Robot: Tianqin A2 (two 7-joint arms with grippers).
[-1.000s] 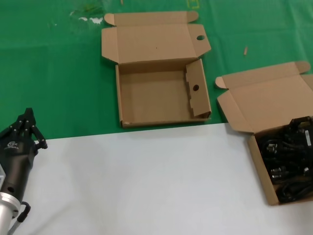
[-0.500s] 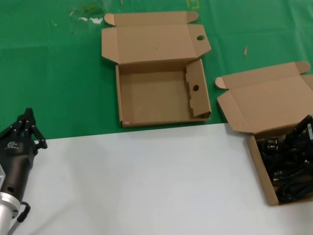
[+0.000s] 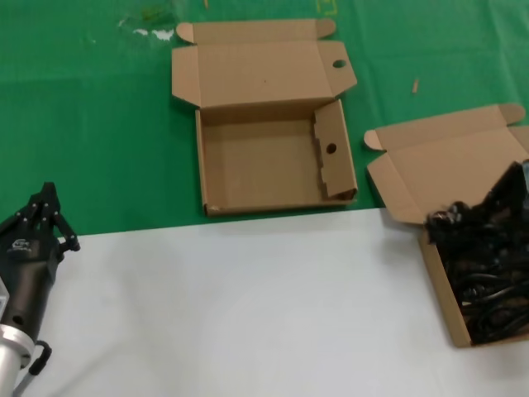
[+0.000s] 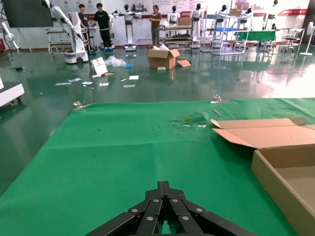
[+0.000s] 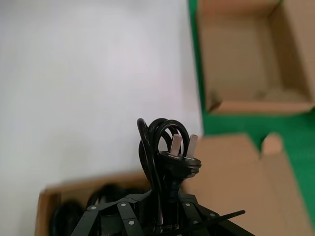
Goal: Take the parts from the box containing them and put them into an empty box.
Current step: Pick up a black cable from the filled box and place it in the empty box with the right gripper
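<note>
Your right gripper (image 5: 165,216) is closed on one black power cord (image 5: 165,160): in its wrist view the fingers clamp the bundle near its end, and the cord's loops and a plug with two metal prongs stick up past the fingertips. In the head view that arm sits at the far right edge, over the box of cords (image 3: 442,289), which rests at the right side of the work area, mostly on the white surface (image 3: 248,306), with its plain lid (image 3: 446,169) folded back onto the green cloth (image 3: 91,124). The lifted cord (image 3: 475,217) hangs above the rest of the cords (image 3: 488,298), which lie tangled inside the box. The empty box (image 3: 269,161) sits on the green cloth at top centre, close beside the full one's lid, open, with a round hole in its lid tab and another in its inner side flap. Your left gripper (image 3: 40,217) is parked at the lower left over the green cloth, its fingers drawn together to a point and gripping nothing.
</note>
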